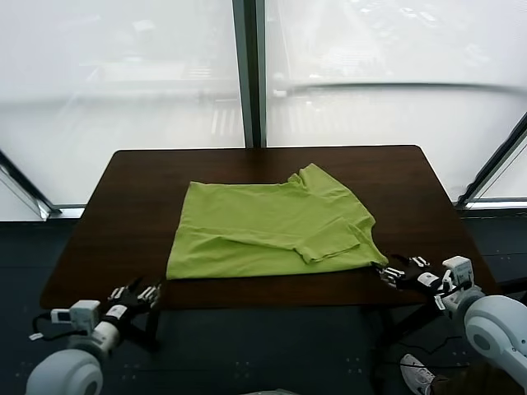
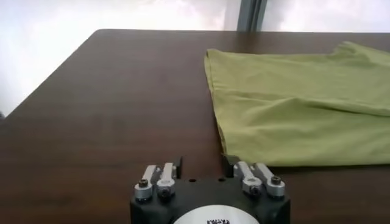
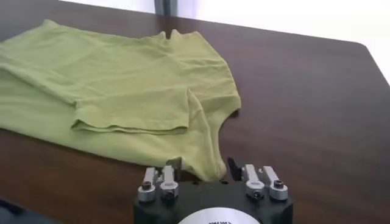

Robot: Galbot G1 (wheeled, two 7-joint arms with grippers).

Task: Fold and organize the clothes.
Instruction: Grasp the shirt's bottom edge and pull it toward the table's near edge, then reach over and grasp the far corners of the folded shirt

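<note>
The clothes are one lime-green T-shirt (image 1: 272,226), lying folded over on the dark brown table (image 1: 123,206), a sleeve turned onto its right part. My left gripper (image 1: 136,295) is low at the table's front edge, just off the shirt's near left corner (image 2: 244,146); it is open (image 2: 203,163) with only bare wood between its fingers. My right gripper (image 1: 387,271) is at the shirt's near right corner. It is open (image 3: 202,165), and the tip of the shirt's corner (image 3: 207,164) lies loose between its spread fingers.
Bare table shows on both sides of the shirt and behind it (image 3: 304,91). A tall window with a dark central post (image 1: 249,74) stands behind the table. The floor lies below the front edge, with a shoe (image 1: 416,374) at the lower right.
</note>
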